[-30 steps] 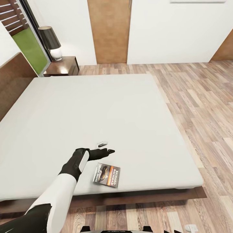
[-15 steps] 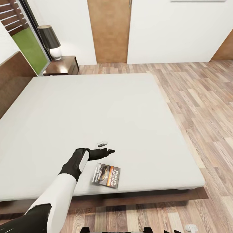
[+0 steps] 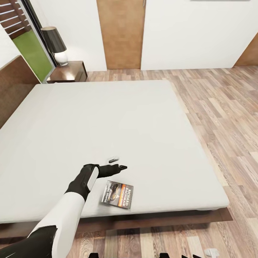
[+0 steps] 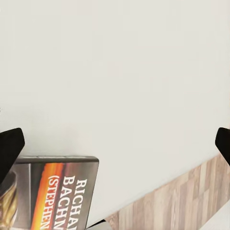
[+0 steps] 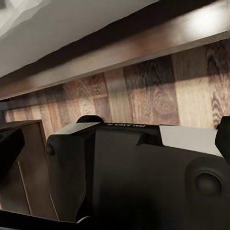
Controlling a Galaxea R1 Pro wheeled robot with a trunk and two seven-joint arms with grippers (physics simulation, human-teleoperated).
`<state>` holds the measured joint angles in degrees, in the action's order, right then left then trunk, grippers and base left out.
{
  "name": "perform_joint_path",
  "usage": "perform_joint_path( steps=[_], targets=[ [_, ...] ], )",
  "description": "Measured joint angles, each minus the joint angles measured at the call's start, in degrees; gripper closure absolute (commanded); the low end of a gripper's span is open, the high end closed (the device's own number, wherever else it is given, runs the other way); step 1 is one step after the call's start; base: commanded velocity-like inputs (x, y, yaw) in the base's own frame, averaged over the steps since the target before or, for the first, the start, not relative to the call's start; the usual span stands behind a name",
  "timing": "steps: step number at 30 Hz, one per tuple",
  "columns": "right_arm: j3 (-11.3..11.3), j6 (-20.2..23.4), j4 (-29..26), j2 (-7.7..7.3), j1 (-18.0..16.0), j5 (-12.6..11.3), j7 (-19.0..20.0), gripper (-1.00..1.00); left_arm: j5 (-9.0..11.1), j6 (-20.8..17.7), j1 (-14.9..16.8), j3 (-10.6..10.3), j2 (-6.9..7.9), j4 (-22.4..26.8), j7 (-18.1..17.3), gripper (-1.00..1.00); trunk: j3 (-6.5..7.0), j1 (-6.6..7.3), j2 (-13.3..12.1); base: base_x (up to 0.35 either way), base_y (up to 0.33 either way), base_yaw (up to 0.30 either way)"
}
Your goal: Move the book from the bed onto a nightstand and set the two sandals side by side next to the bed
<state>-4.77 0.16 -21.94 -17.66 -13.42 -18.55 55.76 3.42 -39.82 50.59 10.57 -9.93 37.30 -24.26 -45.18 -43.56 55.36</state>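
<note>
Head view, progress: the book point(image 3: 118, 194) lay flat on the pale mattress of the bed point(image 3: 107, 122), near the side edge closest to the robot, so by my reading the book step was not yet done; no grasp had been made.
Head view, goal spot: a nightstand point(image 3: 68, 72) stood at the far corner beside the headboard, carrying a lamp point(image 3: 56, 46); it was well apart from the book.
Head view, sandals: that half of the task could not be judged from this picture.
Head view, arm pose: the left arm reached forward and low over the mattress, with the left gripper point(image 3: 116, 162) spread wide and empty, hanging just beyond the book's far edge, not over it.
Left wrist view, book: a corner of the book point(image 4: 52, 191) showed with its orange band and white lettering, lying on the white mattress, wood floor point(image 4: 182, 201) beyond the bed edge.
Left wrist view, fingers: two dark fingertips point(image 4: 8, 146) sat at opposite edges of the picture, far apart, nothing between them.
Right wrist view, surroundings: the dark bed frame point(image 5: 120, 48) and plank floor showed past the robot's own dark body.
Right wrist view, right gripper: dark fingertips point(image 5: 7, 148) sat wide apart at the picture's edges, empty, tucked low by the base.
</note>
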Motion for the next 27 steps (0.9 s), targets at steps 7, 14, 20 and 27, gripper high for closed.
perform_joint_path(
  steps=[7,14,20,27],
  targets=[
    [0.0,0.0,0.0,0.00,0.0,0.0,0.0,-1.00,0.0,0.0,0.0,0.0,0.00,0.0,0.0,-1.00,-1.26,-1.54,2.8,0.000,0.000,0.000],
    [0.0,0.0,0.0,0.00,0.0,0.0,0.0,-1.00,0.0,0.0,0.0,0.0,0.00,0.0,0.0,-1.00,-2.52,-3.08,5.6,0.000,0.000,0.000],
    [0.0,0.0,0.0,0.00,0.0,0.0,0.0,-1.00,0.0,0.0,0.0,0.0,0.00,0.0,0.0,-1.00,-3.59,-4.39,8.0,0.000,0.000,0.000],
    [0.0,0.0,0.0,0.00,0.0,0.0,0.0,-1.00,0.0,0.0,0.0,0.0,0.00,0.0,0.0,-1.00,-4.85,-5.93,10.8,0.000,0.000,0.000]
  ],
)
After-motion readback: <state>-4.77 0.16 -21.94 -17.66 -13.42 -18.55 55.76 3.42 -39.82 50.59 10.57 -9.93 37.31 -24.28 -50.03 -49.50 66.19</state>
